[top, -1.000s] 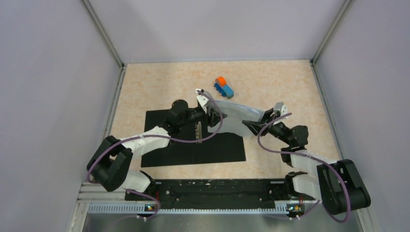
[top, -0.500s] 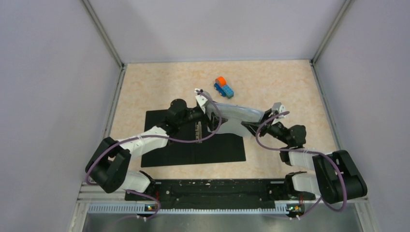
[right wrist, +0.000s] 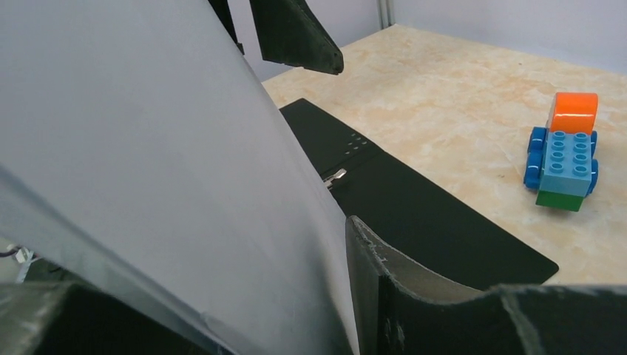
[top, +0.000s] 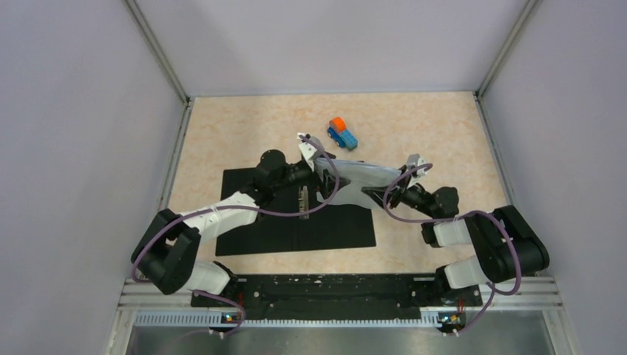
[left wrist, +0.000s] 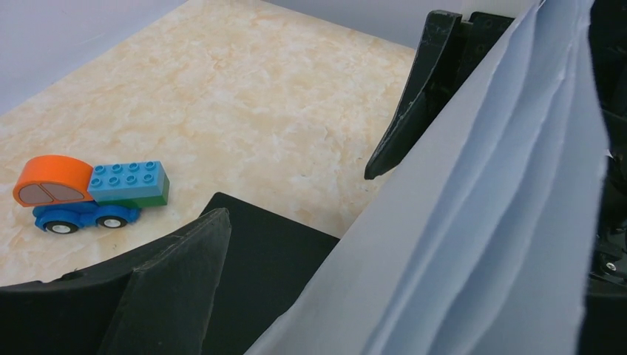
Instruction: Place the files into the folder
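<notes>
Our left gripper (left wrist: 296, 192) is standing with its two black fingers apart, bench and folder showing between the tips. The thin stack of plain white paper sheets (left wrist: 480, 222) is running along its far finger, and we are not seeing a pinch on it. Our right gripper (right wrist: 344, 144) is doing much the same: fingers parted, the sheets filling the left of its view just beside the lower finger.

Between the two grippers the files are hanging bowed in the air over the middle of the beige marbled bench (top: 244, 126). They are above the far-right corner of the flat rectangular folder (top: 296, 229), which is lying open, black inside up, toward the near-left part of the bench.

We are judging the task about halfway: the folder is open and the files are lifted to it but not yet inside. Laying them flat and letting go is what is left.

The top view is showing the arch of paper and both arms meeting, and the black gripper fingers at the paper. The left wrist view is showing the separate sheet edges fanning. The right wrist view is showing the metal clip strip (right wrist: 334, 176) on the spine. The small blue-and-orange toy truck (top: 342, 134) is sitting apart, toward the far edge.
</notes>
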{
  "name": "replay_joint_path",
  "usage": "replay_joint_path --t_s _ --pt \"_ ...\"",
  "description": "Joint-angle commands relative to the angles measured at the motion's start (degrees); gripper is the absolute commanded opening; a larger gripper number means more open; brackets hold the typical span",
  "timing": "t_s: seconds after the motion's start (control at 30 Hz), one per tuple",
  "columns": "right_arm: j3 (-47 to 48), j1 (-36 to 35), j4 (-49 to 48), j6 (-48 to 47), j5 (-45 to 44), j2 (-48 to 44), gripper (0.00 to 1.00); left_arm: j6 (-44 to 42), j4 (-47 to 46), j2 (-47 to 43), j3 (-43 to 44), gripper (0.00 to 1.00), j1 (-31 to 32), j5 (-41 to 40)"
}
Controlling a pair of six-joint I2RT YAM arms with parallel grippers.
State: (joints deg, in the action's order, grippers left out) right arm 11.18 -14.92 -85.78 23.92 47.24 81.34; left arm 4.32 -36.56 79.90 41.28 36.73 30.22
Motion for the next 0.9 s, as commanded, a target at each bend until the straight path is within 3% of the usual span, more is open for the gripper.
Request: replay_joint_path --t_s 0.0,0.37,0.53,0.73,0.87 --pt "2.44 -0.90 -9.20 0.96 0.40 1.46 0.44 0.83 -4.31 0.70 2.98 0.99 -0.31 1.02" --pt "2.81 -1.46 -9.75 1.12 0.33 2.93 0.38 1.14 -5.25 2.54 4.13 0.99 -0.25 1.50" --pt "3.28 -1.35 -9.31 1.49 0.67 3.31 0.01 1.18 -5.27 2.77 4.47 0.99 -0.21 1.48" --pt "4.45 -1.40 -5.62 2.14 1.45 -2.14 0.00 -0.42 -3.21 -1.00 4.08 0.99 -0.24 -1.14" --pt "7.20 -2.02 7.65 0.10 2.85 -13.32 0.00 -3.81 4.94 -8.74 4.93 0.99 -0.34 -3.24"
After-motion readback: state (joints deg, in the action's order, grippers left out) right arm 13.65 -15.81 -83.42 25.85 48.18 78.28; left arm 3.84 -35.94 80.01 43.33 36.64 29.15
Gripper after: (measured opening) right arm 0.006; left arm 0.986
